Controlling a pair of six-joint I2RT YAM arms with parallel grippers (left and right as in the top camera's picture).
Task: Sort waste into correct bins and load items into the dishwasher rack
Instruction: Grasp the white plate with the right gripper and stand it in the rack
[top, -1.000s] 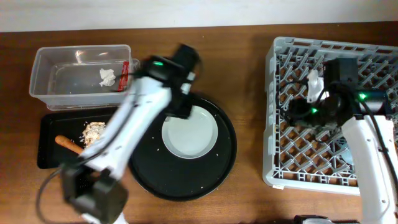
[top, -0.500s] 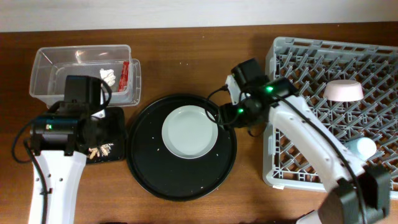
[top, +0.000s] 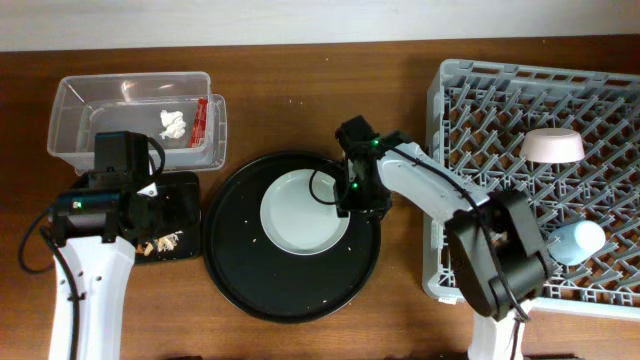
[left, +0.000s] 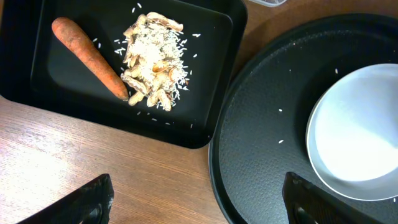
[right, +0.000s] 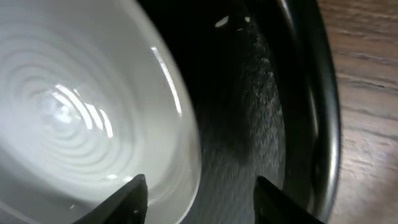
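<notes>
The pale plate (top: 305, 212) lies in the round black tray (top: 290, 290). My right gripper (top: 350, 195) is open and low at the plate's right rim; in the right wrist view the plate's rim (right: 180, 124) lies between its fingers (right: 202, 205). My left gripper (top: 160, 225) is open and empty above the shallow black tray (top: 190, 190), which holds a carrot (left: 87, 57) and food scraps (left: 155, 59). The clear tub (top: 75, 110) holds the tissue (top: 172, 122) and the red wrapper (top: 200, 120). The bowl (top: 552, 146) and the blue cup (top: 575, 242) sit in the grey rack (top: 450, 170).
In the left wrist view the round tray's rim (left: 217, 162) lies close beside the shallow tray (left: 217, 93), with bare wood in front of both. Rice grains are scattered on both trays. The rack fills the right side of the table.
My left arm has pulled back from the plate to over the shallow black tray. My right arm has left the bowl in the rack and come over to the plate's right rim.
</notes>
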